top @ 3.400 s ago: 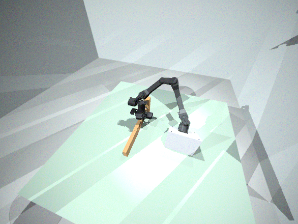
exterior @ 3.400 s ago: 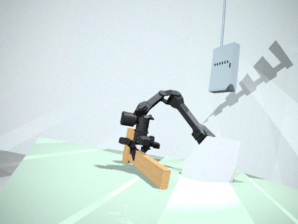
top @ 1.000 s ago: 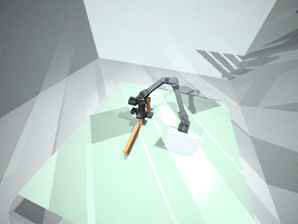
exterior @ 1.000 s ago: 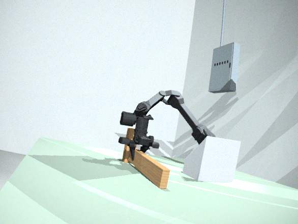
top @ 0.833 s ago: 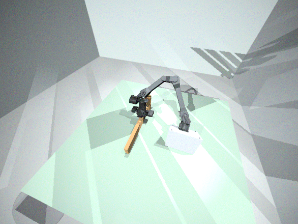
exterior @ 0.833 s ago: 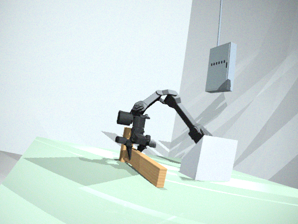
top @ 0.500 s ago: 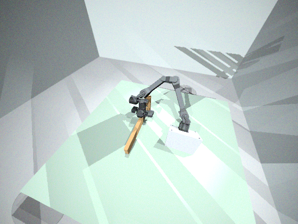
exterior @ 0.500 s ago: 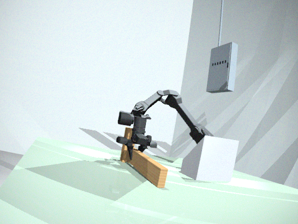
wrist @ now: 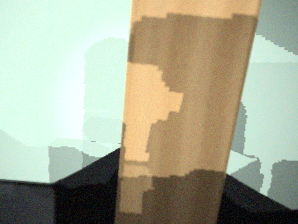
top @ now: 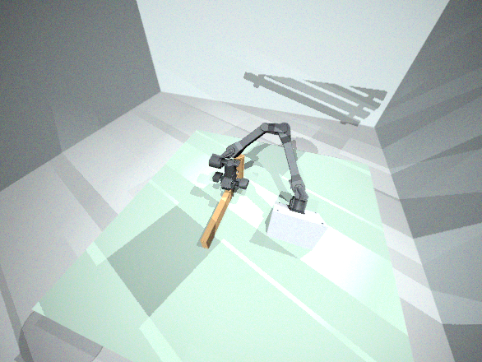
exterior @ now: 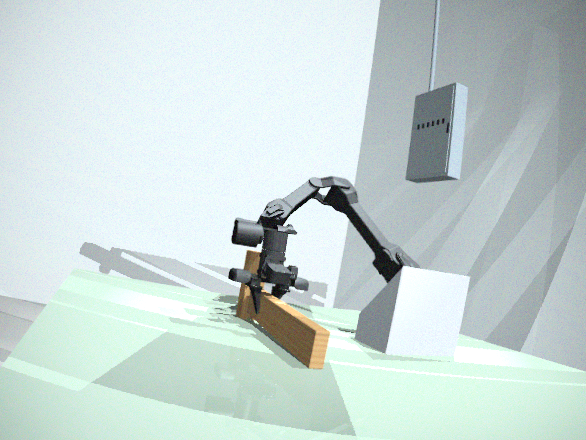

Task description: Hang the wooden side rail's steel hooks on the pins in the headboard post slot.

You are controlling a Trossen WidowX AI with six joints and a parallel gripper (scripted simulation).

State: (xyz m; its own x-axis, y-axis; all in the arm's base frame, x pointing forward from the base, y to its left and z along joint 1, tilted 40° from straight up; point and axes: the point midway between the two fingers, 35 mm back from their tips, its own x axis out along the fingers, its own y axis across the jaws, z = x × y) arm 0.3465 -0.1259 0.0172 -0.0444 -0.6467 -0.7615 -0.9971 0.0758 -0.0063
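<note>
The wooden side rail [top: 219, 211] [exterior: 292, 322] [wrist: 192, 100] runs from the headboard post toward the front of the green table. Its far end is at or very near the table top. The upright post [top: 242, 164] [exterior: 244, 299] stands behind the gripper, partly hidden by it. My gripper [top: 230, 191] [exterior: 269, 301] [wrist: 156, 157] points down and is shut on the rail near its post end, one finger on each side. The rail's end is close to the post. The hooks, the slot and the pins are hidden, so I cannot tell whether the hooks sit on the pins.
A white block [top: 294, 226] [exterior: 430, 315] stands to the right of the rail, by the arm's base. The arm arches from there over to the post. A grey box [exterior: 432, 135] hangs on the wall. Hard shadows cross the green table [top: 255, 321] [exterior: 125, 410].
</note>
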